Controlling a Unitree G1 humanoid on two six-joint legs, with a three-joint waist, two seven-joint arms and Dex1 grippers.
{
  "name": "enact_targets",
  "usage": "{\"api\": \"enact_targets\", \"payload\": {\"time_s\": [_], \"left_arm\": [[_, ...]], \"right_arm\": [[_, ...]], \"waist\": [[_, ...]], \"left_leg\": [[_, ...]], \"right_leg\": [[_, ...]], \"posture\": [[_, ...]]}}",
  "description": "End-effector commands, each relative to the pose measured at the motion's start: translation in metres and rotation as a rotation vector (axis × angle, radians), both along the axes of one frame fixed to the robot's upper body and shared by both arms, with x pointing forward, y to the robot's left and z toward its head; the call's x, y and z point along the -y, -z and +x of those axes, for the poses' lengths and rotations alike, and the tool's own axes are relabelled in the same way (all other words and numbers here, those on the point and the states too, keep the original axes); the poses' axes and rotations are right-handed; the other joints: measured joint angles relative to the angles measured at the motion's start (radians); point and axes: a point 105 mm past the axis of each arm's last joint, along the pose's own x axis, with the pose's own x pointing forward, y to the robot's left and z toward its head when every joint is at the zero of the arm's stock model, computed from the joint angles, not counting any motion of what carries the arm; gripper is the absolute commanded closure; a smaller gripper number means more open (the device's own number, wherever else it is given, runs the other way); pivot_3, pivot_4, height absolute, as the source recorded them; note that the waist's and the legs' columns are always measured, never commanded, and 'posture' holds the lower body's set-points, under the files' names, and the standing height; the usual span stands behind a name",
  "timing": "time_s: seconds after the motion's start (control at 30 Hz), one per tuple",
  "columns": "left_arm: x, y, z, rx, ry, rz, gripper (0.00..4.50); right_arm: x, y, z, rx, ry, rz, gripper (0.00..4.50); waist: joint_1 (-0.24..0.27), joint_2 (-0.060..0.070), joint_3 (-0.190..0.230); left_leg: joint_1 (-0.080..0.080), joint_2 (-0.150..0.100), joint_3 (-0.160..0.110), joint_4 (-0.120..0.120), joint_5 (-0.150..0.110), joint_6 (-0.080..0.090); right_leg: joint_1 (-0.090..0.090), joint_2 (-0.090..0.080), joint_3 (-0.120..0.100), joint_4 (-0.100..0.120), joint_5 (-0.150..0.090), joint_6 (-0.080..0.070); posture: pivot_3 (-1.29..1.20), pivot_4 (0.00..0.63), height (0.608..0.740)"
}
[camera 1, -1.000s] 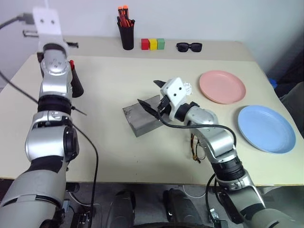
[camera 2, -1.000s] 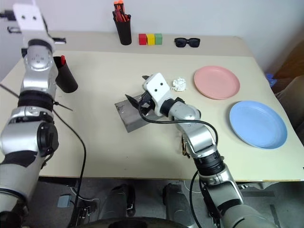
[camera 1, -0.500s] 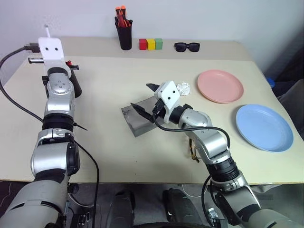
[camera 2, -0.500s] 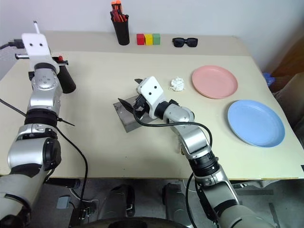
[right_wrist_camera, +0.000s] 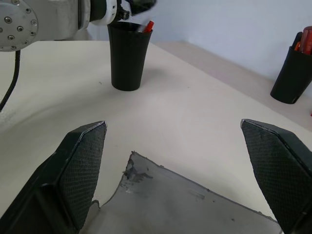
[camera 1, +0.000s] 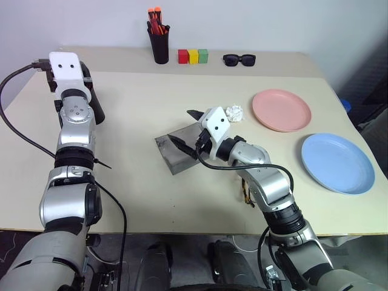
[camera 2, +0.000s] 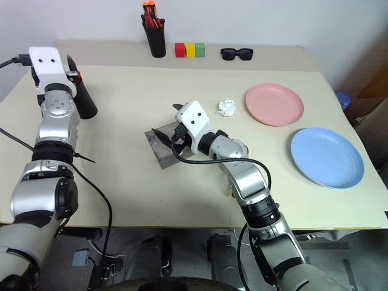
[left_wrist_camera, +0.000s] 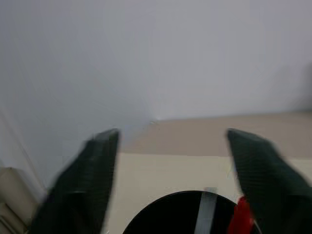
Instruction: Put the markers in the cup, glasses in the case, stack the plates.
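At the table's far left stands the black cup (camera 1: 97, 111), and my left gripper (left_wrist_camera: 170, 141) hovers open right above its rim. Inside the cup lean two markers, one with a red tip (left_wrist_camera: 240, 220) and one pale-bodied (left_wrist_camera: 205, 213). My right gripper (camera 1: 182, 125) is open at mid-table, just above the grey case (camera 1: 176, 153), whose lid lies open and flat. The brown glasses (camera 1: 247, 194) lie near the front edge, mostly hidden under my right forearm. To the right, the pink plate (camera 1: 282, 110) and the blue plate (camera 1: 337, 163) lie side by side, apart.
Along the back edge are a black pen holder with red-orange pens (camera 1: 160, 43), three coloured blocks (camera 1: 194, 56) and black sunglasses (camera 1: 240, 59). A crumpled paper ball (camera 1: 233, 113) lies between the case and the pink plate.
My left gripper sank slightly over the cup and opened. The pale marker it held upright is now in the cup. My right arm has stayed in place.
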Motion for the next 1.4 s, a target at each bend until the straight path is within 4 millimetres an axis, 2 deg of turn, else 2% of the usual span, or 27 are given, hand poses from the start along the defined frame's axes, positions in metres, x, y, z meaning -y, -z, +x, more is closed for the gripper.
{"api": "enact_targets", "payload": {"time_s": [0.03,0.13,0.2,0.27,0.3,0.37,0.4,0.47,0.57,0.63,0.73,0.83,1.0,1.1,1.33,1.4], "left_arm": [[-0.003,-0.019,-0.007,0.076,-0.01,-0.002,0.78],[0.005,-0.031,-0.008,0.111,0.035,0.003,0.78],[0.028,-0.041,-0.004,0.121,0.18,0.02,0.78],[0.063,-0.044,-0.003,0.078,0.405,0.059,0.78],[0.082,-0.04,-0.005,0.036,0.52,0.085,0.51],[0.112,-0.029,-0.013,-0.055,0.71,0.131,0.03],[0.12,-0.024,-0.017,-0.088,0.764,0.143,0.03],[0.148,0.001,-0.032,-0.231,0.932,0.216,0.03],[0.188,0.047,-0.071,-0.487,1.22,0.285,0.03],[0.2,0.071,-0.089,-0.623,1.314,0.313,0.03],[0.207,0.094,-0.102,-0.776,1.357,0.328,0.03],[0.212,0.111,-0.115,-0.902,1.418,0.295,0.03],[0.214,0.126,-0.125,-1.033,1.445,0.245,0.03],[0.214,0.132,-0.125,-1.07,1.44,0.244,0.9],[0.217,0.134,-0.122,-1.06,1.446,0.278,4.44],[0.218,0.134,-0.122,-1.04,1.462,0.329,4.44]], "right_arm": [[0.0,-0.018,-0.006,0.057,-0.019,0.031,0.0],[0.004,-0.018,-0.006,0.06,-0.016,0.02,0.0],[0.013,-0.018,-0.006,0.065,-0.013,-0.003,0.0],[0.025,-0.018,-0.008,0.07,-0.018,-0.044,0.0],[0.032,-0.017,-0.01,0.073,-0.023,-0.073,0.0],[0.045,-0.016,-0.013,0.074,-0.031,-0.122,0.0],[0.049,-0.016,-0.014,0.073,-0.033,-0.136,0.0],[0.067,-0.012,-0.019,0.054,-0.043,-0.198,0.0],[0.098,-0.006,-0.026,0.015,-0.028,-0.301,0.0],[0.113,-0.004,-0.028,-0.002,-0.004,-0.337,0.0],[0.125,-0.002,-0.028,-0.014,0.034,-0.356,0.0],[0.13,0.001,-0.03,-0.023,0.057,-0.36,0.0],[0.13,0.005,-0.035,-0.032,0.067,-0.356,0.0],[0.132,0.009,-0.039,-0.042,0.072,-0.36,0.0],[0.134,0.016,-0.045,-0.059,0.072,-0.372,0.0],[0.134,0.016,-0.046,-0.06,0.072,-0.372,0.0]], "waist": [[0.0,0.0,0.0],[0.001,0.0,0.0],[0.004,0.0,0.0],[0.007,0.0,0.0],[0.007,0.0,0.0],[0.003,0.0,0.0],[0.002,0.0,0.0],[-0.003,0.001,0.0],[-0.008,0.002,0.0],[-0.007,0.002,0.0],[-0.006,0.002,0.0],[-0.004,0.002,0.0],[0.0,0.002,0.0],[0.001,0.002,0.0],[0.001,0.002,0.0],[0.0,0.002,0.0]], "left_leg": [[0.0,0.0,0.0,0.0,0.0,0.0],[0.0,0.0,0.0,0.0,0.0,0.0],[0.0,0.0,0.0,0.0,0.0,0.0],[0.0,0.0,0.0,0.0,0.0,0.0],[0.0,-0.001,0.0,0.0,0.0,0.0],[0.0,-0.001,0.0,0.0,0.0,0.0],[0.0,-0.001,0.0,0.0,0.0,0.0],[0.001,0.0,-0.001,0.0,0.0,0.0],[0.001,0.0,0.0,-0.001,0.0,0.0],[0.002,0.0,-0.001,-0.001,0.0,0.0],[0.002,0.0,-0.001,-0.001,0.0,0.0],[0.003,0.0,-0.001,0.0,0.0,0.0],[0.002,0.0,-0.002,0.0,0.0,0.0],[0.002,0.0,-0.002,0.0,0.0,0.0],[0.002,-0.001,-0.002,0.0,0.0,0.0],[0.003,-0.001,-0.002,0.0,0.0,0.0]], "right_leg": [[0.0,0.0,0.0,0.0,0.0,0.0],[0.0,0.0,0.0,0.0,0.0,0.0],[0.0,0.0,0.0,0.0,0.0,0.0],[0.0,0.0,0.0,-0.001,0.0,0.0],[0.001,-0.001,0.0,-0.001,0.0,0.0],[0.001,-0.001,0.0,-0.001,0.0,0.0],[0.001,-0.001,0.0,-0.001,0.0,0.0],[0.001,0.0,0.0,-0.001,0.0,0.0],[0.001,0.001,0.001,-0.001,0.0,0.0],[0.001,0.001,0.001,-0.001,0.0,0.0],[0.001,0.001,0.002,0.0,0.0,0.0],[0.002,0.001,0.002,0.0,0.0,-0.001],[0.002,0.001,0.002,-0.001,-0.001,-0.001],[0.002,0.001,0.002,-0.001,-0.001,-0.001],[0.002,0.001,0.002,-0.001,-0.001,-0.001],[0.002,0.001,0.002,0.0,-0.001,-0.001]], "posture": [[0.0,0.15,0.722],[0.0,0.15,0.722],[0.0,0.15,0.722],[0.0,0.15,0.722],[0.0,0.15,0.722],[0.0,0.15,0.722],[0.0,0.15,0.722],[0.0,0.15,0.722],[0.0,0.15,0.722],[0.0,0.15,0.722],[0.0,0.15,0.722],[0.0,0.15,0.722],[0.0,0.15,0.722],[0.0,0.15,0.722],[0.0,0.15,0.722],[0.0,0.15,0.722]]}}
